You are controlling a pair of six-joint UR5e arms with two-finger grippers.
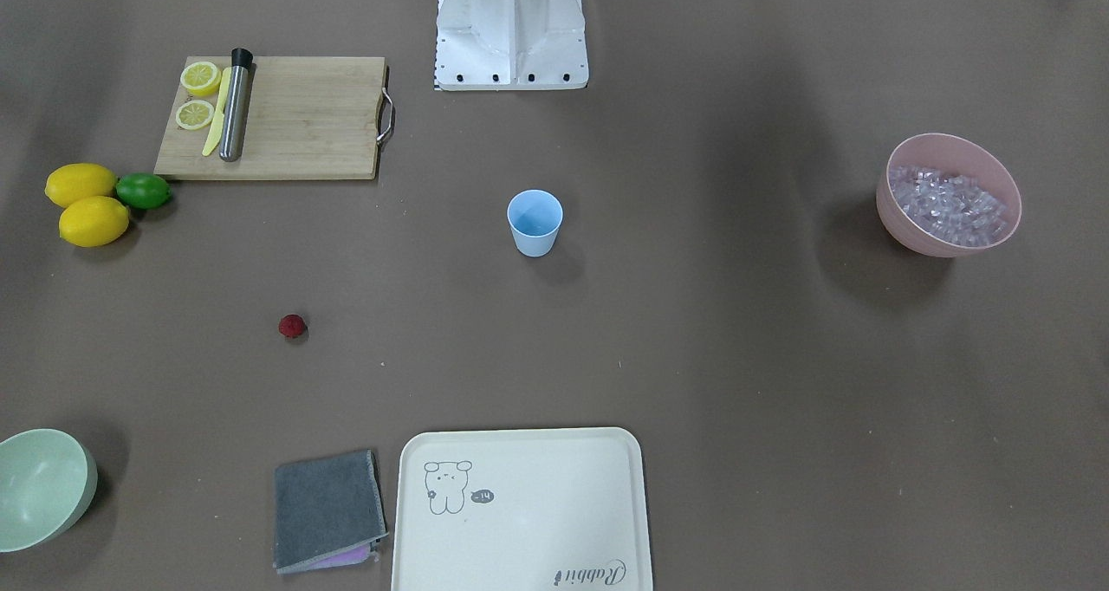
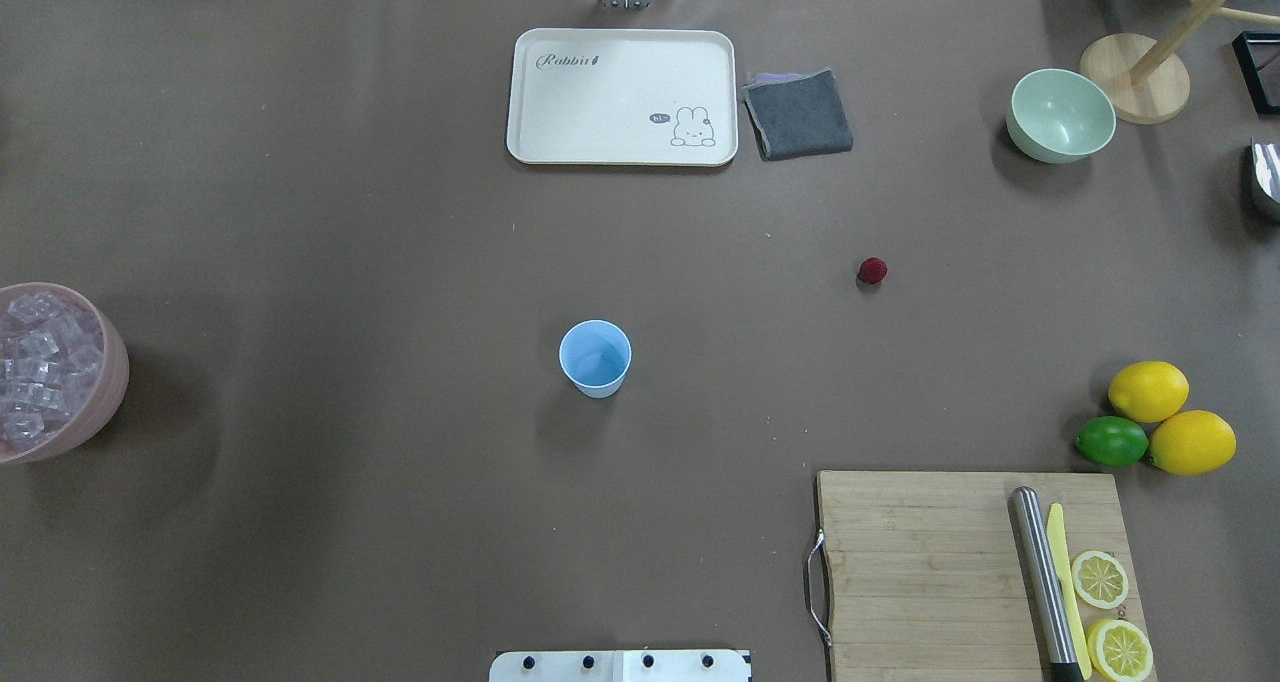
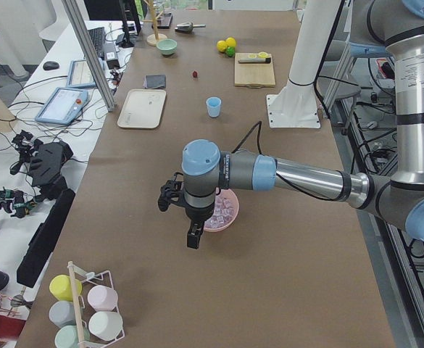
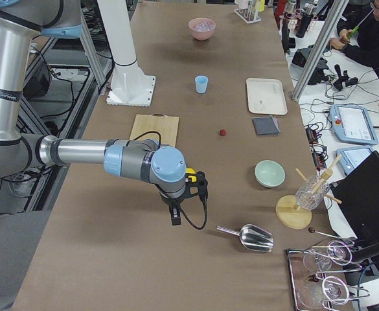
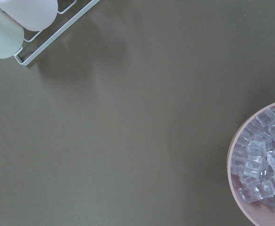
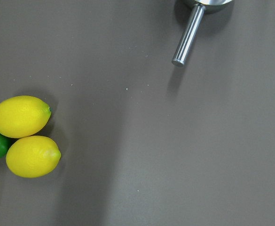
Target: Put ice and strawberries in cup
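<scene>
Left gripper [image 3: 193,242] – empty, open or closed unreadable (pink bowl [image 3: 228,212] half-hidden).

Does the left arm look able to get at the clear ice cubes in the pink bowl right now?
Likely yes: the left gripper hangs near the pink bowl, and the clear ice cubes lie uncovered.

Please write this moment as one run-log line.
cup: upright, empty; ice: in pink bowl; strawberry: on table; left gripper: empty, cannot tell if open or closed; right gripper: empty, cannot tell if open or closed
</scene>
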